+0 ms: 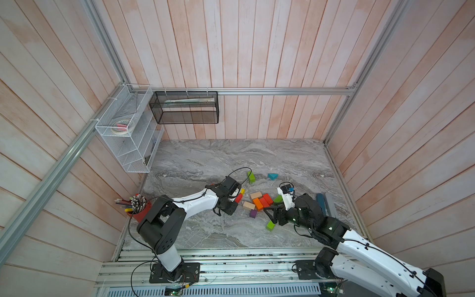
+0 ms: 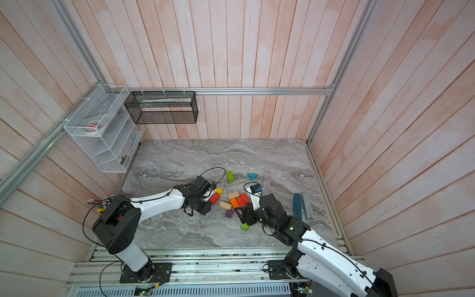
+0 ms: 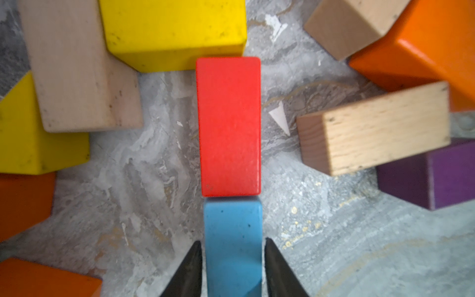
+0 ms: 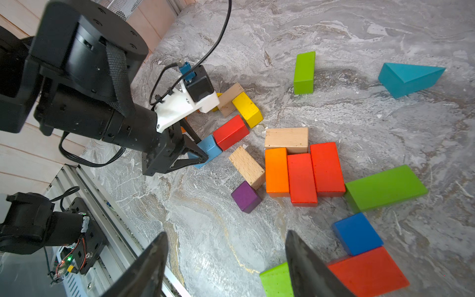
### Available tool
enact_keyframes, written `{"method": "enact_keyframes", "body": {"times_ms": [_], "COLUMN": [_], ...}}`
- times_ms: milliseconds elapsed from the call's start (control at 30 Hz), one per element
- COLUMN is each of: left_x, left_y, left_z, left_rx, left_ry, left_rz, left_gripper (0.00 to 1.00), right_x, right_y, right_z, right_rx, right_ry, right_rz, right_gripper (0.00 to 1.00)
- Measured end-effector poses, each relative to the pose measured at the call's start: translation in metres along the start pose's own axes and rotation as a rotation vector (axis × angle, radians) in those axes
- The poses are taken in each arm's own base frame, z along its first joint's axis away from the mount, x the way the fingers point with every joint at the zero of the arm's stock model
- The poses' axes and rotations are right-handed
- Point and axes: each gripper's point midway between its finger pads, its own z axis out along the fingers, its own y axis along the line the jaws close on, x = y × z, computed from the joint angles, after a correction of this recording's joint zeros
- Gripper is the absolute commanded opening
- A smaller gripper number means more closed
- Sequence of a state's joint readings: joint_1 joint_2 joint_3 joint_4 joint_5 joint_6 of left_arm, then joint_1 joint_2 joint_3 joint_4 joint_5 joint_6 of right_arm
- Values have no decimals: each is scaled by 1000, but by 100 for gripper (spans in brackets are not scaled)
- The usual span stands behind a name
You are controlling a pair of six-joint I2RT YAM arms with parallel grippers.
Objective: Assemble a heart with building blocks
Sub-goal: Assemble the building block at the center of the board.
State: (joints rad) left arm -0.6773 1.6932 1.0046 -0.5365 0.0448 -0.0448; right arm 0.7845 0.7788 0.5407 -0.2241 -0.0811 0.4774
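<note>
Left gripper (image 3: 232, 243), narrowly parted, straddles a light blue block (image 3: 232, 221) without quite clamping it. The block lies on the desk (image 3: 154, 180) end-to-end against the red brick (image 3: 228, 126). Both top views lose that block beneath the gripper. Well apart from the red brick, the right gripper (image 4: 226, 257) gapes wide and empty.

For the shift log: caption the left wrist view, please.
Left gripper straddles a light blue block butted end to end against a red block.

blue block (image 3: 232, 246) cut off, orange block (image 3: 431, 38) cropped
</note>
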Motion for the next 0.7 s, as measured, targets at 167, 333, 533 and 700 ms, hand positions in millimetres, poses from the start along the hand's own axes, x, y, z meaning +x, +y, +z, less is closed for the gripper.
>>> {"method": "enact_keyframes", "body": {"times_ms": [167, 333, 533, 700], "left_x": [0, -4, -33, -55], "left_y": [2, 2, 0, 8], "left_z": [0, -4, -41, -89], "left_rx": [-2, -1, 15, 53], "left_ry": [-1, -12, -126, -265], "left_rz": [-5, -15, -56, -142], "left_gripper": [48, 60, 80, 94], "right_x": [1, 9, 7, -6], "right_y": [0, -2, 2, 10], "right_z": [1, 9, 24, 44], "right_rx": [0, 4, -1, -18], "right_ry": [5, 49, 102, 109], "right_rz": [-2, -31, -112, -193], "right_gripper": [72, 73, 72, 65]}}
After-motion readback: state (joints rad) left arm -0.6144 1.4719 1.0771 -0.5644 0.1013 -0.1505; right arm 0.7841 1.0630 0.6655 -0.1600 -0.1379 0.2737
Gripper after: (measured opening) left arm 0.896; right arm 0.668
